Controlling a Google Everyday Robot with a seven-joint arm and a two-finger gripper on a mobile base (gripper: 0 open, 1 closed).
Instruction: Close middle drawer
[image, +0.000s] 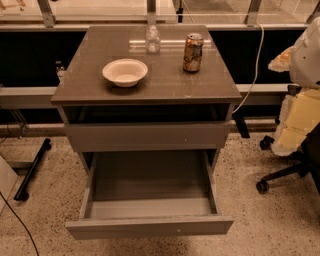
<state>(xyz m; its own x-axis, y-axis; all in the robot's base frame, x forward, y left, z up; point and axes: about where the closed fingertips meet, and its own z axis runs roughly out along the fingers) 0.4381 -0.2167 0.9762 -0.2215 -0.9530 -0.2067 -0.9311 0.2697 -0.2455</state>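
Note:
The middle drawer is pulled far out toward me at the bottom of the view. Its flat grey front has a tiny pale speck right of centre, and its deep grey box is empty. Above it a shut-looking grey drawer front sits under a dark gap below the cabinet top. My gripper is in view. It and a white rounded part, perhaps of my arm, show at the right edge, well away from the drawer.
On the cabinet top stand a white bowl, a drink can and a clear bottle. An office chair base is on the right. A black bar lies on the floor at left.

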